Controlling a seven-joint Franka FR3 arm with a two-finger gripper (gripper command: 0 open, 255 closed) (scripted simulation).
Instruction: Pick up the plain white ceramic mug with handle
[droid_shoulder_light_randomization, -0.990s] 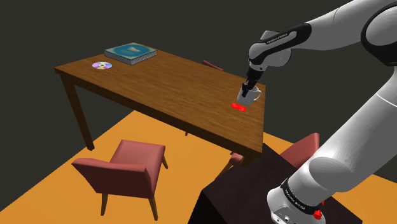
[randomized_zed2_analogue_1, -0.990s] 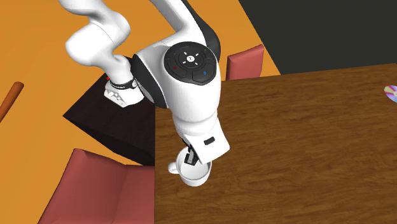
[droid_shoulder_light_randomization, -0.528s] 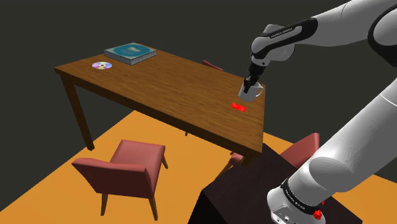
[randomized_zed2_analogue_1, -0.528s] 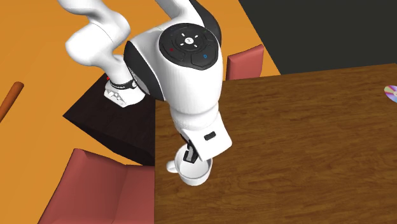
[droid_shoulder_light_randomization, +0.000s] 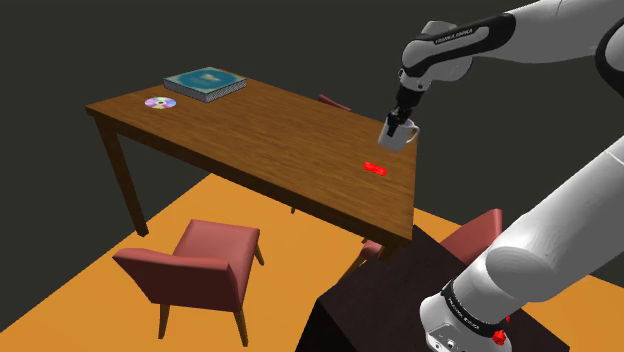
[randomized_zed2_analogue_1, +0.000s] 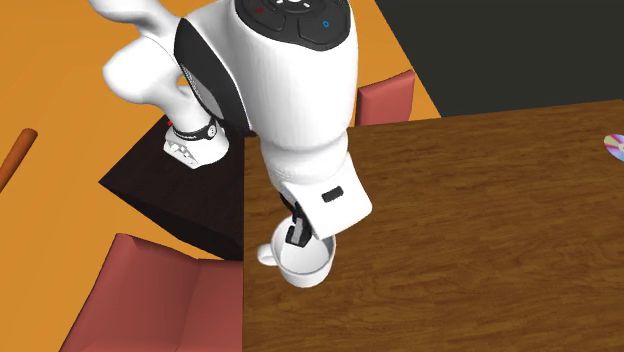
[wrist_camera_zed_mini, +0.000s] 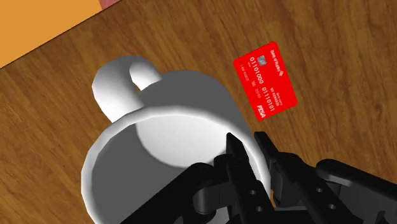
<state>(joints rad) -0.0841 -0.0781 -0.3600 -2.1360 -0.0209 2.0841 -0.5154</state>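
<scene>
A white mug (droid_shoulder_light_randomization: 400, 134) with a handle hangs in the air above the brown wooden table (droid_shoulder_light_randomization: 270, 130), near the shoulder view's right end. My black gripper (droid_shoulder_light_randomization: 396, 126) is shut on its rim, one finger inside the cup and one outside. From the second exterior view the mug (randomized_zed2_analogue_1: 303, 264) sits under the white hand, its handle pointing to that view's left, with the gripper (randomized_zed2_analogue_1: 297, 231) on the rim. In the wrist view the mug (wrist_camera_zed_mini: 172, 133) is close up, its handle away from the fingers (wrist_camera_zed_mini: 236, 156), and the gripper (wrist_camera_zed_mini: 249, 147) clasps the wall.
A red card (droid_shoulder_light_randomization: 375, 168) lies on the table below the mug, also the red card (wrist_camera_zed_mini: 265, 86) in the wrist view. A disc (droid_shoulder_light_randomization: 160, 102) and a flat teal book (droid_shoulder_light_randomization: 205, 83) lie at the table's far end. Red armchairs (droid_shoulder_light_randomization: 195, 266) stand on the orange floor.
The gripper has risen with the mug in it; the mug has left the table and now hangs higher above the red card.
</scene>
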